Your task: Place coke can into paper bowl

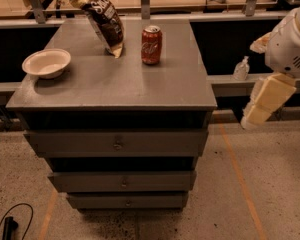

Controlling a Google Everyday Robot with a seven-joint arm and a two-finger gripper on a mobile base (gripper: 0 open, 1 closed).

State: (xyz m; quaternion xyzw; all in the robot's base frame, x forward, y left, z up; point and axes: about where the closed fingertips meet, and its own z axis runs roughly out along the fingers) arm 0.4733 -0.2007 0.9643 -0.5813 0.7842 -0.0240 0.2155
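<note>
Standing upright on the grey bench (125,86), about midway between the far and near edges and a little right of its middle: the coke can (151,45), red side with white script turned to the camera, silver top up. Resting near the left edge, about midway between the far-left and near-left corners: the paper bowl (46,63), off-white, right way up, well apart from the can. Leaning between the two, nearer the can than the bowl: a dark crinkled chip bag (102,16), tilted, its lower end on the bench top just beside the can but apart from it. Hanging off the bench altogether, out past the right edge and higher than the bench top: the gripper (264,103), cream-coloured, under the white arm (290,39), well apart from can and bowl; whether parted or closed, not to be made out. Stacked beneath the near edge: three drawer fronts (115,143), each with a small knob. Sitting on a ledge beyond the right edge: a small clear bottle (241,69). Lying on the speckled floor off the near-left corner: a black cable (10,219).
</note>
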